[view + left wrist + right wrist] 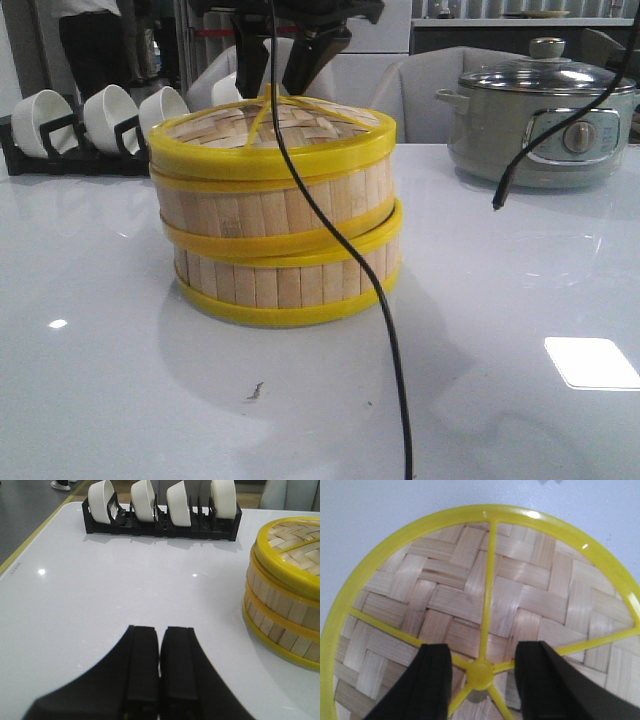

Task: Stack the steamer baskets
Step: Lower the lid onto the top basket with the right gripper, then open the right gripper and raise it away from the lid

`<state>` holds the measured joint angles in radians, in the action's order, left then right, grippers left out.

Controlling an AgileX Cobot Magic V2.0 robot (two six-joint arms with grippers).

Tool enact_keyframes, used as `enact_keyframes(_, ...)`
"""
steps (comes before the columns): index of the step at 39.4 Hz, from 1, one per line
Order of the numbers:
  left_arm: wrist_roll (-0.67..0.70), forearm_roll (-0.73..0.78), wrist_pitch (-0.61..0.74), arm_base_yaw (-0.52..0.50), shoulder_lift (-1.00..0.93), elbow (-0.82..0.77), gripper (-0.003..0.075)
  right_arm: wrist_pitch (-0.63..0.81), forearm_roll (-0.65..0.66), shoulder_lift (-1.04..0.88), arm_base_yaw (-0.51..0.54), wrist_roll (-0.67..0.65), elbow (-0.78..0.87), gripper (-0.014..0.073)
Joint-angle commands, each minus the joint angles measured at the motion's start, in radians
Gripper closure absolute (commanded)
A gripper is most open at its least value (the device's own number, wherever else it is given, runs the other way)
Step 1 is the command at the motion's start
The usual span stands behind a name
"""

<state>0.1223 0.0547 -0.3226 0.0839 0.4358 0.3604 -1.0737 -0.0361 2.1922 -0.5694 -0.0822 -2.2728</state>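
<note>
Two steamer baskets stand stacked in the middle of the table, the upper basket (270,210) on the lower basket (290,285). A domed woven lid (270,125) with yellow rim lies on top. My right gripper (290,70) hangs over the lid, open, its fingers (434,660) on either side of the yellow knob (481,674) without touching it. In the left wrist view the upper basket (265,587) and lower basket (272,625) show off to one side. My left gripper (160,630) is shut on nothing, above bare table, apart from the stack.
A black rack of white bowls (90,120) stands at the back left. A grey-green electric pot (540,120) with glass lid sits at the back right. A black cable (340,250) hangs in front of the stack; another loose end (497,203) dangles right.
</note>
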Motion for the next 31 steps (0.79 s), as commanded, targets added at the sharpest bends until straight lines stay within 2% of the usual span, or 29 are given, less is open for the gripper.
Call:
enact_keyframes(1,0.008,0.001,0.085,-0.002,0.004,0.030,0.0636,0.063,0.003,-0.094,-0.001,0.008,-0.034,0.0171)
enact_keyframes(15,0.008,0.001,0.085,-0.002,0.004,0.030,0.0636,0.111,0.015,-0.160,0.023,0.008,-0.034,0.0171)
enact_keyframes(24,0.008,0.001,0.085,-0.002,0.004,0.030,0.0636,0.178,0.019,-0.232,0.098,0.008,-0.031,0.0171)
enact_keyframes(31,0.008,0.001,0.085,-0.002,0.004,0.030,0.0636,0.172,0.023,-0.303,0.177,0.008,-0.020,0.0172)
